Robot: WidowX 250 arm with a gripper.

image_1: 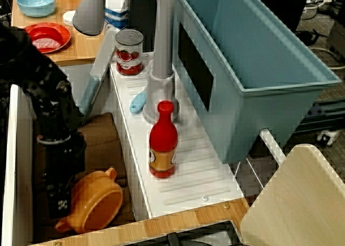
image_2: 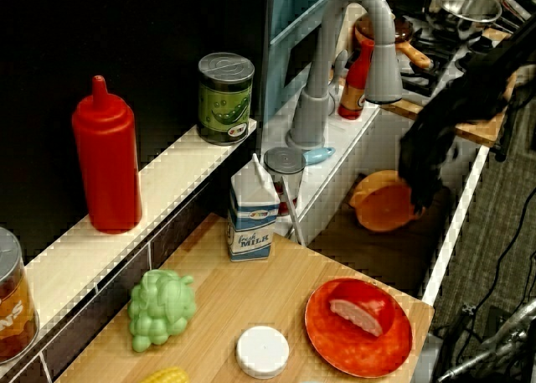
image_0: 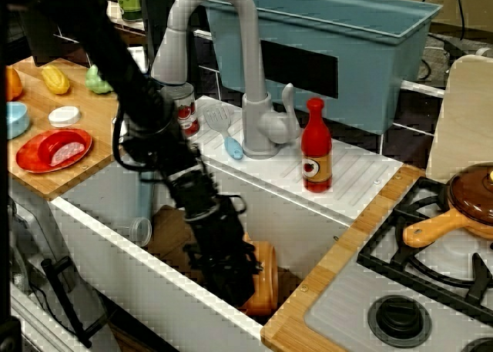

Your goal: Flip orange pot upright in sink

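Down in the sink [image_0: 115, 236], at the end nearest the stove, the orange pot [image_1: 97, 203] lies tilted on the brown mat [image_1: 102, 133]. From the overhead side view its open mouth faces up and outward, with one loop handle toward the ridged drainboard [image_1: 188, 170] and the other toward the lower edge of the frame. From the front view the pot [image_0: 262, 279] appears on its side, mostly hidden behind the arm. From the bench-side view it [image_2: 385, 203] shows as an orange round against the far wall of the basin.

The black arm reaches down into the basin, and the tool [image_0: 231, 279] sits right at the pot, on its near side. The tool's fingers are lost against the dark body in every view, so I cannot tell whether they are spread, closed, or gripping the pot's rim.

On the drainboard behind the sink stand the grey faucet [image_0: 254, 75], a red sauce bottle [image_0: 316, 148], a tomato can [image_1: 129, 52] and a light blue spatula [image_0: 229, 136]. A clear cup [image_0: 139, 230] lies at the opposite end of the basin. The wooden bench [image_2: 251, 307] beside the sink carries a red plate [image_2: 358, 326], a milk carton [image_2: 253, 211], green grapes [image_2: 161, 307] and a white lid [image_2: 262, 350]. A blue-grey tub [image_1: 253, 57] stands behind the drainboard.
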